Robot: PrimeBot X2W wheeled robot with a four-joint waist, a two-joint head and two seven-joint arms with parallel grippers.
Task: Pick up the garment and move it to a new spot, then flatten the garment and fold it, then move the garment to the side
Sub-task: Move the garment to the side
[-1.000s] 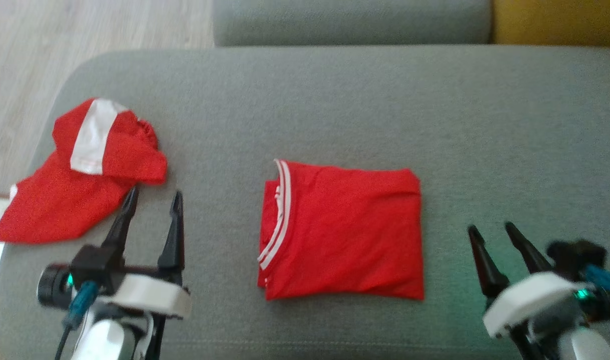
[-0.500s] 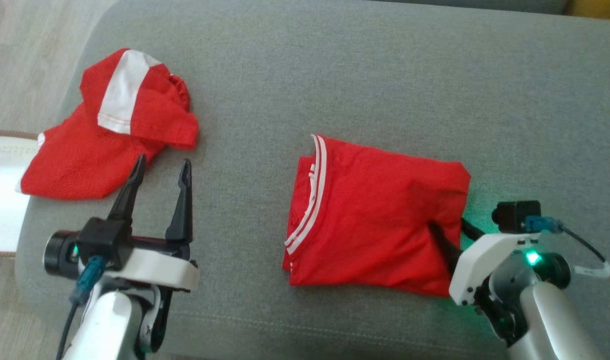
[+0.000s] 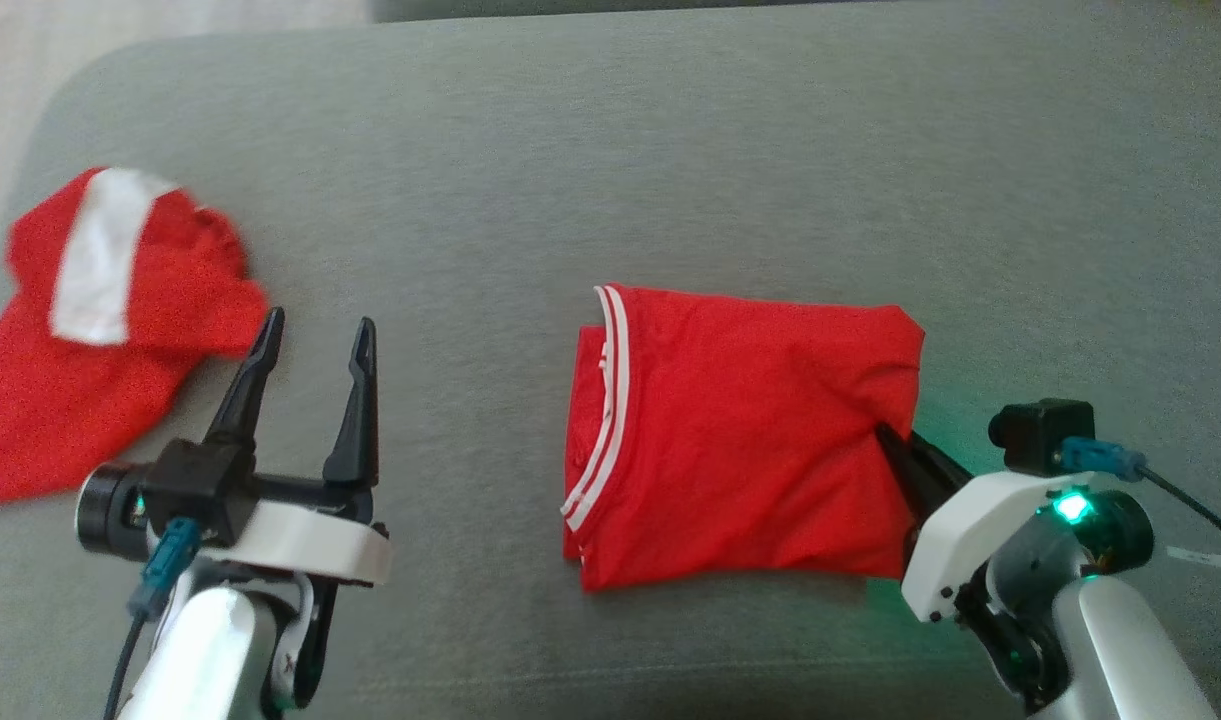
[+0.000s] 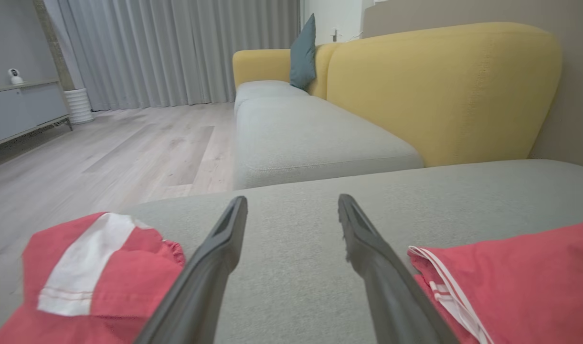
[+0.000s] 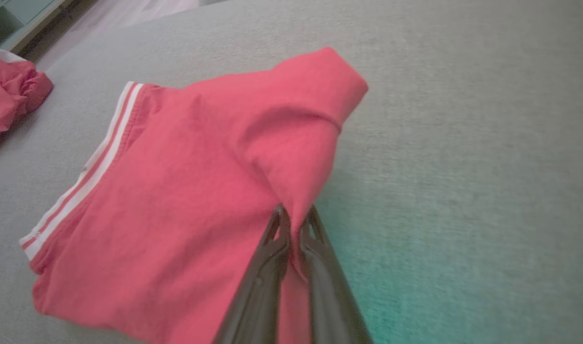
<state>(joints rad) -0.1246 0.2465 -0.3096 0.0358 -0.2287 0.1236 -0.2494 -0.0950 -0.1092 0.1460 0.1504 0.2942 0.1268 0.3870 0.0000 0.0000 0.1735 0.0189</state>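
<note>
Grey cushion (image 3: 670,150), garment (image 3: 740,440) between right fingers (image 5: 260,282)

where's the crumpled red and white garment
In the head view, the crumpled red and white garment lies at the grey sofa cushion's left edge, just left of the left gripper.

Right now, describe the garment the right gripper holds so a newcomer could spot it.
On the grey sofa seat lie two red garments. The folded shirt sits mid-seat, its right edge pinched by the right gripper. Unlike the crumpled garment at the left with a broad white panel, it is a neat rectangle with thin white collar stripes.
</note>
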